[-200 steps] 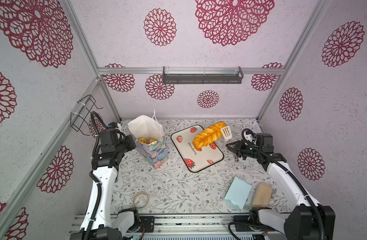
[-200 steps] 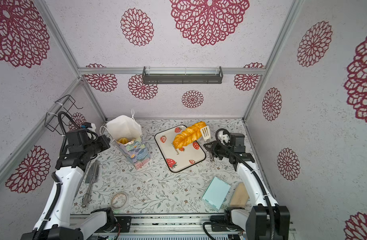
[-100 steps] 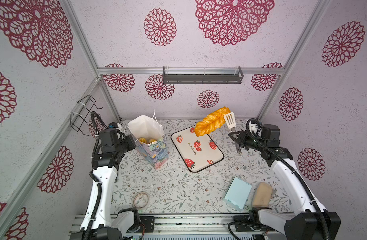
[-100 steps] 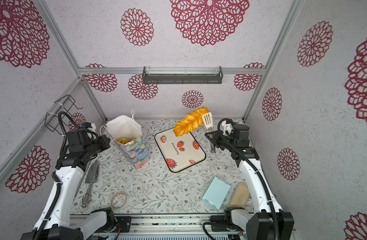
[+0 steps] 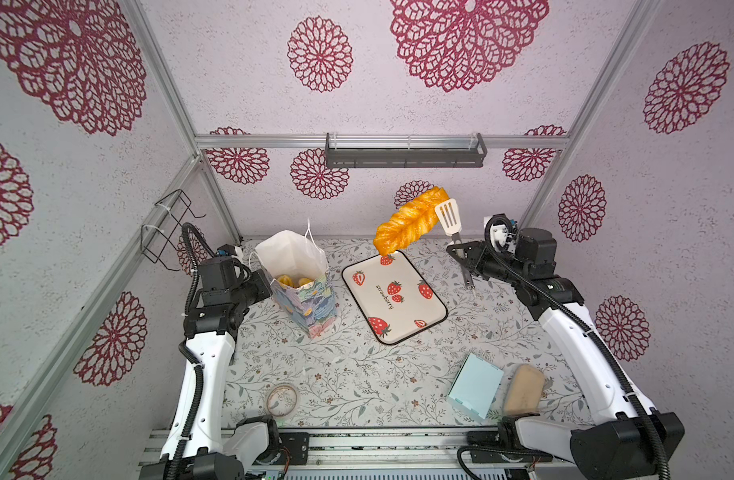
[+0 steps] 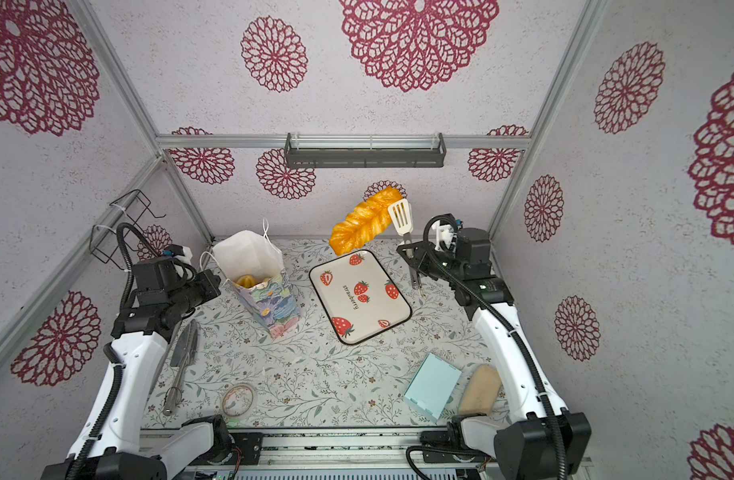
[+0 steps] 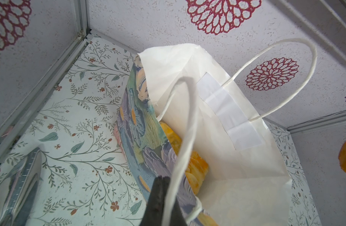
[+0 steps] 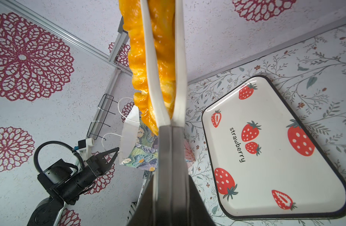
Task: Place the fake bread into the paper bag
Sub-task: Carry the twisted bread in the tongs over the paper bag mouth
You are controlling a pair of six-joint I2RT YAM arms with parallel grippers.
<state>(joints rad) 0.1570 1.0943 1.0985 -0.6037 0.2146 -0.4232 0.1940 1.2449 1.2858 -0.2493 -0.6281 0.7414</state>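
Right gripper is clamped shut on the handle of the white slotted tongs, which point up and away from it. The tong arms squeeze the braided loaf near one end, and the loaf hangs tilted in the air over the far end of the strawberry tray, not touching it. The gripper itself sits just off the tray's far-right side, above the table. The tray has nothing on it. The paper bag stands upright with its mouth open, just left of the tray, and golden pastries are visible at its bottom. Left gripper is on the side of the bag away from the tray, fingers together at the rim. In the left wrist view the near string handle runs down across the fingers, and I can't tell whether they pinch string, paper or both. The pale blue box and a tan block lie near-right of the tray, side by side. A tape ring lies near-left of the tray. Metal utensils lie well left of the tray, by the left arm.
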